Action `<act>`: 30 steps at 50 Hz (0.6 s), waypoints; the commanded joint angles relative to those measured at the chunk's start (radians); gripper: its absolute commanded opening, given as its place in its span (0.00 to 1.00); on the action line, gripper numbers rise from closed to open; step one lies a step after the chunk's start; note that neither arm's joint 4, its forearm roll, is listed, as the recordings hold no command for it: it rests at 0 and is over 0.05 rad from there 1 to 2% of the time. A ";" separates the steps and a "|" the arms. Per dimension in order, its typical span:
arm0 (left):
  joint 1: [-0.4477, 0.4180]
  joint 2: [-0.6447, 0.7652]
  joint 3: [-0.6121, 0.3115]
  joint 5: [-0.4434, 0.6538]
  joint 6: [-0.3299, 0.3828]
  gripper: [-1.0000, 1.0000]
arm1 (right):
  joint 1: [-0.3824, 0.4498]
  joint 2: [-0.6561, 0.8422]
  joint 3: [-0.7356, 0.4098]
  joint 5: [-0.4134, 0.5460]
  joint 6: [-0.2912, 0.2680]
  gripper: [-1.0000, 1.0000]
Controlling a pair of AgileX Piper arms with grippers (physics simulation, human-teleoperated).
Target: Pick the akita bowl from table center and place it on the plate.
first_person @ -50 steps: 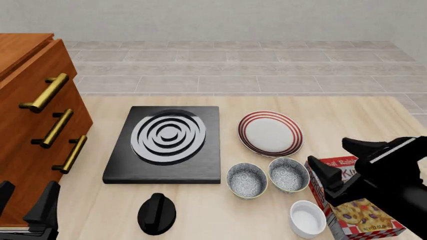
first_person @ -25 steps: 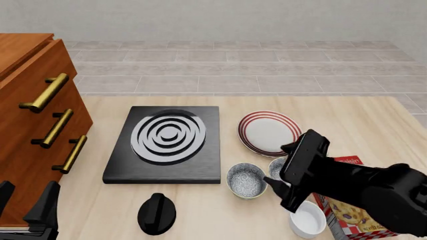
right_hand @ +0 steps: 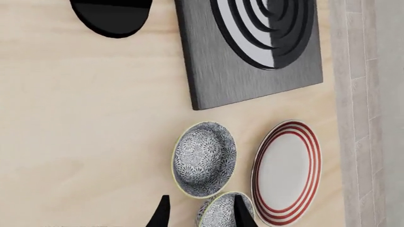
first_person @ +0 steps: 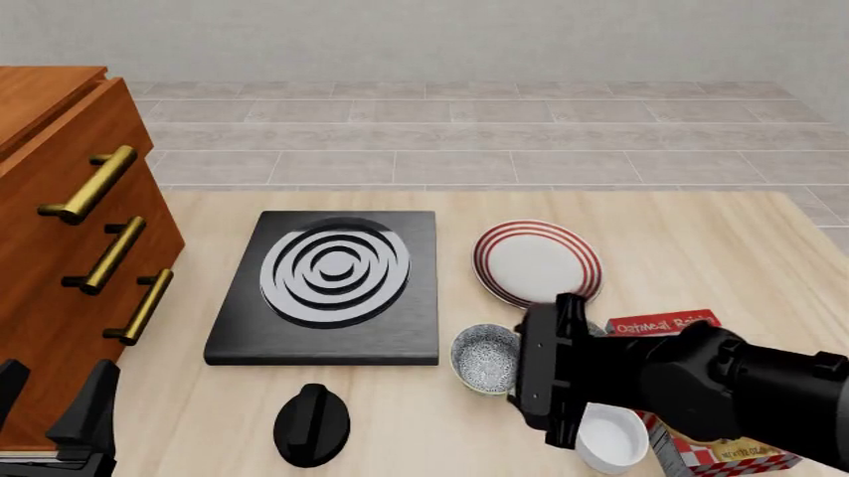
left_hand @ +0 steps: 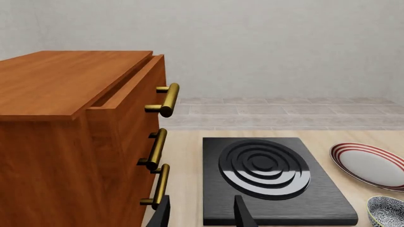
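Two alike akita bowls sit side by side near the table's middle. The left akita bowl [first_person: 484,358] [right_hand: 205,159] [left_hand: 386,210] lies uncovered. My right arm [first_person: 584,373] hides the right akita bowl in the front view. In the right wrist view that bowl [right_hand: 218,213] sits partly between the fingers of my right gripper [right_hand: 200,215], which is open and holds nothing. The plate [first_person: 538,263] [right_hand: 287,172] [left_hand: 369,163], white with red rings, lies just beyond the bowls. My left gripper [first_person: 51,396] [left_hand: 202,215] stands open and empty at the near left.
A black stove [first_person: 325,283] lies left of the plate. A black knob-like lid [first_person: 312,425] is at the front. A plain white bowl [first_person: 613,437] and a cereal box [first_person: 663,326] sit under my right arm. A wooden drawer cabinet [first_person: 80,229] stands at the left.
My right arm has swung left and down over the bowls, so it now covers the right one and its gripper points at the table. The left arm has not moved.
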 commanded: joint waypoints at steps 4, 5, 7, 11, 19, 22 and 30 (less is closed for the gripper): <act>0.000 0.000 0.000 0.000 0.000 1.00 | 0.002 0.108 -0.015 -0.052 -0.110 1.00; 0.000 0.000 0.000 0.000 0.000 1.00 | 0.005 0.114 -0.014 -0.052 -0.114 1.00; 0.000 0.000 0.000 0.000 0.000 1.00 | 0.007 0.129 -0.011 -0.052 -0.118 1.00; 0.000 0.001 0.000 0.000 0.000 1.00 | 0.012 0.153 -0.009 -0.055 -0.115 1.00; 0.000 0.000 0.000 0.000 0.000 1.00 | -0.007 0.183 -0.009 -0.077 -0.137 1.00; 0.000 0.000 0.000 0.000 0.000 1.00 | -0.009 0.182 -0.013 -0.079 -0.154 1.00; 0.000 0.000 0.000 0.000 0.000 1.00 | -0.010 0.227 -0.014 -0.088 -0.158 1.00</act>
